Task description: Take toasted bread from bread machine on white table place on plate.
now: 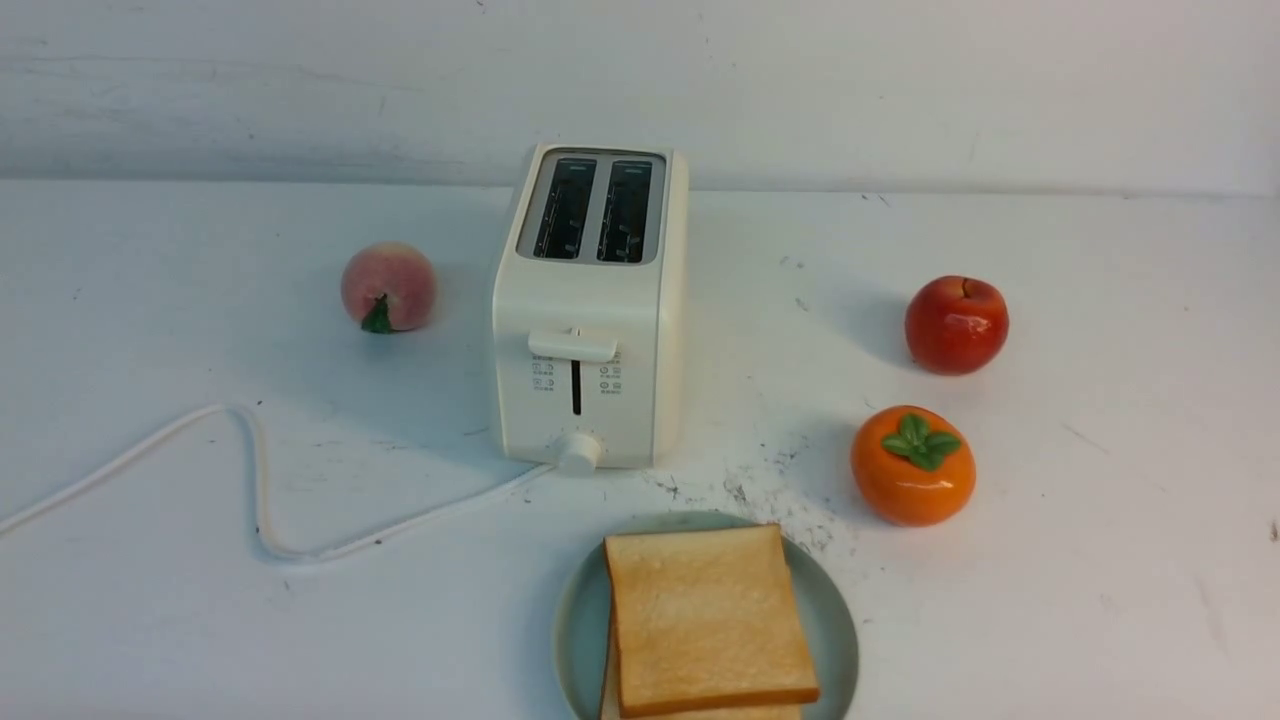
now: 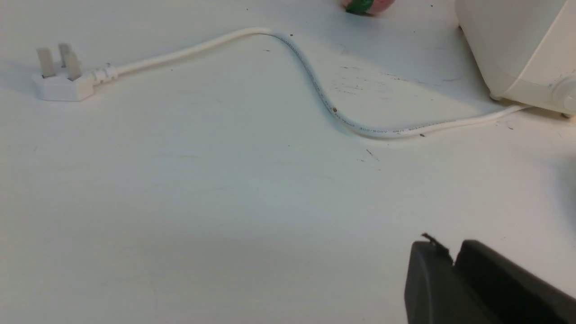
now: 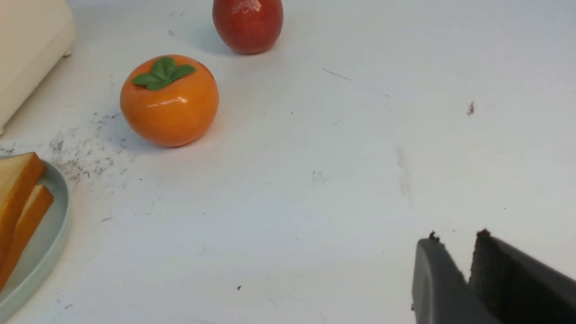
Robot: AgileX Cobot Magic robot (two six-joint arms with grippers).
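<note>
Two slices of toasted bread [image 1: 705,615] lie stacked on the mint-green plate [image 1: 835,620] at the near edge of the white table [image 1: 1100,500]; their edges [image 3: 15,184] and the plate rim [image 3: 51,234] show in the right wrist view. The bread machine [image 1: 590,310] stands behind the plate, both slots empty, lever up. Neither gripper shows in the front view. My left gripper [image 2: 454,247] hovers over bare table near the cord, tips nearly touching, holding nothing. My right gripper [image 3: 459,240] is over bare table to the right of the plate, a narrow gap between its tips, holding nothing.
The white cord [image 1: 250,480] loops left from the bread machine [image 2: 517,45] to a plug [image 2: 60,81]. A peach [image 1: 388,287] sits left of the machine. A red apple [image 1: 956,325] and an orange persimmon [image 1: 912,465] sit to its right.
</note>
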